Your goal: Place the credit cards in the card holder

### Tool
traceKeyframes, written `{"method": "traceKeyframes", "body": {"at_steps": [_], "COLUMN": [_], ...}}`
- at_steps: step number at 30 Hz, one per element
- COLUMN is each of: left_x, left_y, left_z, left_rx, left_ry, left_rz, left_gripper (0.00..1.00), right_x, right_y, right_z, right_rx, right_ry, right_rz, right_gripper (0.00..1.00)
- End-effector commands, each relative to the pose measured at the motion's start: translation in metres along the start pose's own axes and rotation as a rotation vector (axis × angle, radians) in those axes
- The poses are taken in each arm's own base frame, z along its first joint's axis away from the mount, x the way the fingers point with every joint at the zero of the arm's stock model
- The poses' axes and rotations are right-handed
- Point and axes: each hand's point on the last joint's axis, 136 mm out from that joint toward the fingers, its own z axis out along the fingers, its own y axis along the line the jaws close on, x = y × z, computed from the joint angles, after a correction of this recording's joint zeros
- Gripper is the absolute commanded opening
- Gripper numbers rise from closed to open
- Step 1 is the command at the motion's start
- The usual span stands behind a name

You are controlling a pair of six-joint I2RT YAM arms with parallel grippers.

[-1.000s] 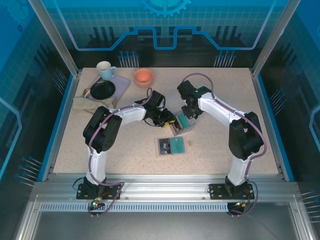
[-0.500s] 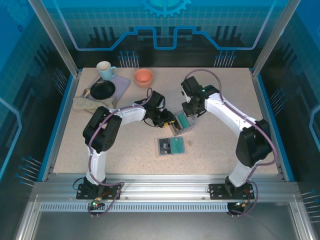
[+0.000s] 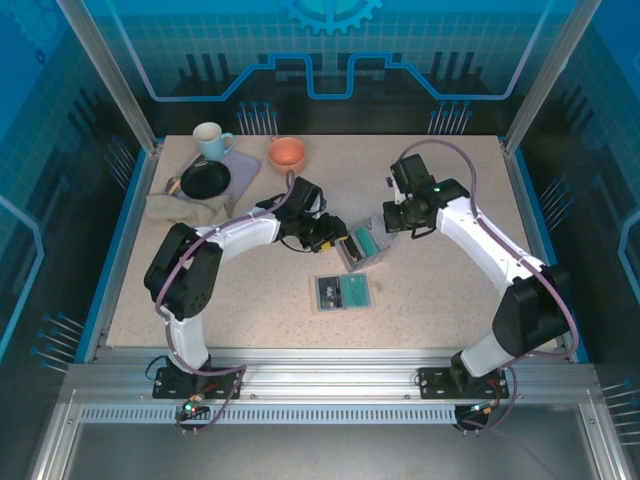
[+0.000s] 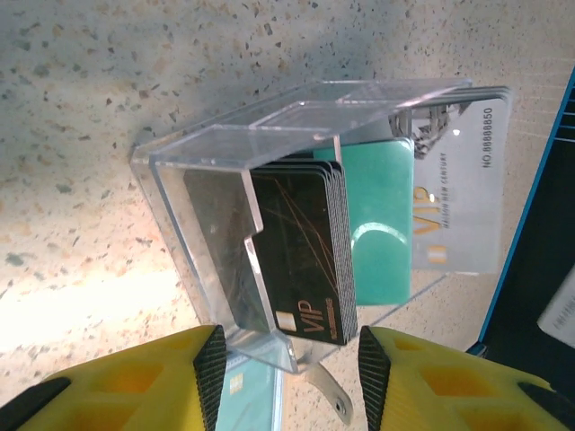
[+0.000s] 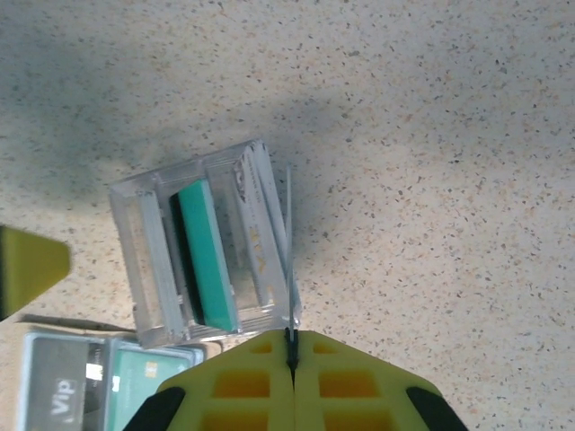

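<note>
Clear box (image 4: 225, 148) around upright cards (image 4: 301, 251)

Centre of the frame, a clear box (image 3: 365, 247) sits on the speckled table (image 3: 450, 300) with teal cards (image 3: 366, 241) standing inside. The left gripper (image 3: 335, 238) is right at the box's left side, and the right gripper (image 3: 390, 222) hangs just off its upper right. Just below the box lies the open wallet (image 3: 343, 292), grey on its left half, teal on its right. Upper left, a light-blue mug (image 3: 210, 140), an orange bowl (image 3: 287, 154), a black dish (image 3: 205, 180) and a beige cloth (image 3: 185, 208) are grouped together.
</note>
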Motion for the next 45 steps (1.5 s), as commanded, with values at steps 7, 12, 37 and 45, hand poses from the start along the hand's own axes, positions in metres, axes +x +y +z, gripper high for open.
{"method": "traceKeyframes", "body": {"at_steps": [7,12,37,45], "left_x": [0.024,0.039,0.093,0.097], "left_y": [0.033,0.048,0.103,0.107], "left_z": [-0.017,-0.027,-0.025,-0.016], "left_rx": [-0.067,-0.092,-0.153,-0.177], "left_ry": [0.003,0.006,0.109,0.126], "left_rz": [-0.007,-0.015,-0.106,-0.105], "left_gripper": [0.46,0.47,0.46,0.43], "right_x": [0.012,0.013,0.125,0.134], "right_y": [0.013,0.008,0.060,0.056], "right_z": [0.029,0.014,0.016,0.030], "right_rx": [-0.010,0.022,-0.359,-0.325], "right_ry": [0.081,0.053,0.089,0.109], "right_rz": [-0.040,-0.033,0.272,0.259], "right_gripper": [0.04,0.04,0.03,0.03]}}
